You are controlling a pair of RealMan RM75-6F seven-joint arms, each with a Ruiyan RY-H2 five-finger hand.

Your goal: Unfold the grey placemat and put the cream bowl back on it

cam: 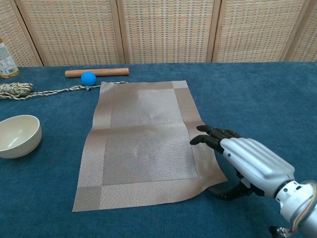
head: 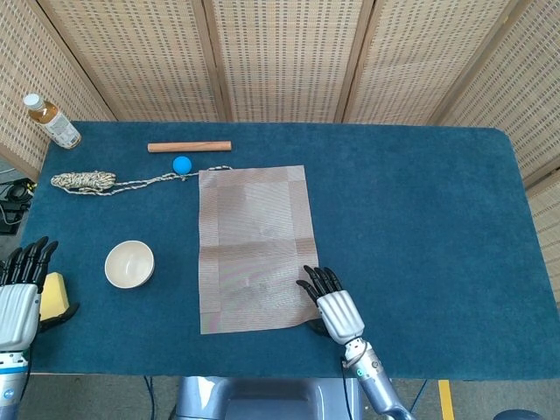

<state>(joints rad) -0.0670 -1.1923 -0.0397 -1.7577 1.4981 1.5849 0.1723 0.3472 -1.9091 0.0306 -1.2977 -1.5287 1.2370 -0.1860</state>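
The grey placemat (head: 254, 245) (cam: 143, 144) lies unfolded and nearly flat in the middle of the blue table. My right hand (head: 332, 308) (cam: 250, 163) is at its near right corner, fingers stretched out over the right border and thumb at the slightly raised corner. It grips nothing that I can see. Left of the mat the cream bowl (head: 129, 263) (cam: 19, 135) stands upright on the cloth. My left hand (head: 19, 302) hangs at the table's near left edge with straight, spread fingers, apart from the bowl.
A yellow sponge (head: 54, 295) lies beside my left hand. At the far left are a bottle (head: 52, 122), a coiled rope (head: 83, 181) (cam: 15, 89), a wooden stick (head: 189, 146) (cam: 96, 72) and a blue ball (head: 182, 164) (cam: 88, 78) near the mat's far corner.
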